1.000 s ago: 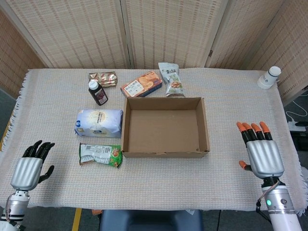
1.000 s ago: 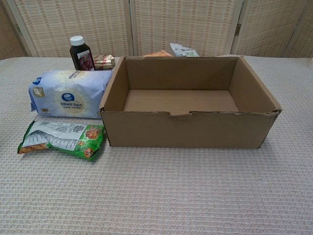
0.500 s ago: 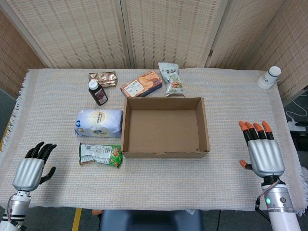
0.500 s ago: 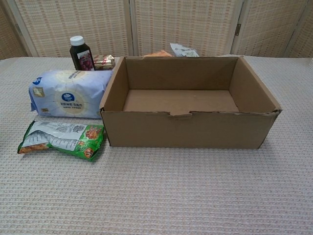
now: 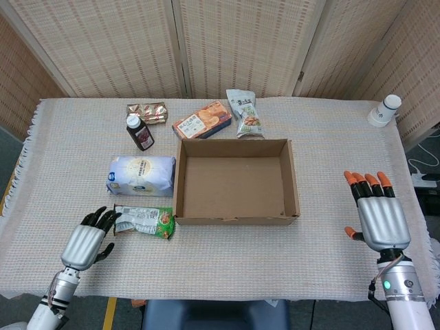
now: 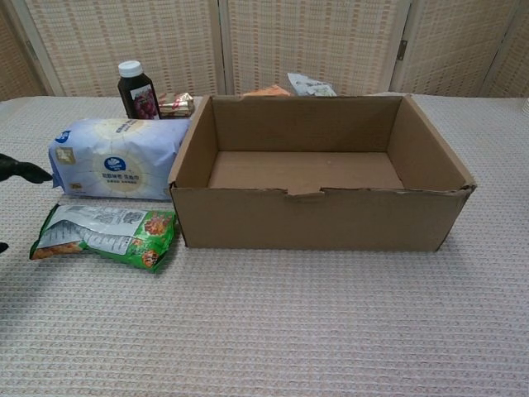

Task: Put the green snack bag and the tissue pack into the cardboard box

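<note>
Since the earlier frames the left hand has come in from the worktop's front-left corner toward the snack bag; its dark fingers now poke into the left edge of the chest view. Nothing else has shifted.

Largest first, the worktop carries a woven cream cloth. On it the box stands open-topped and empty near the middle. Just beside the box's left wall lies the tissue pack, flat, pale blue and white. The snack bag lies flat in front of the tissue pack, near the front-left corner of the box, green with a silver end pointing to the worktop's left edge.

The right hand hovers near the right edge, well apart from the box, its orange-tipped fingers straight and slightly apart, holding nothing. The left hand is just beside the silver end of the snack bag, fingers spread and empty; whether the fingertips touch the bag I cannot tell.

Toward the back edge lie an orange packet and a pale pouch, both just behind the box. A dark bottle stands upright behind the tissue pack, with a small foil packet behind it. A white cup sits at the back-right corner.
</note>
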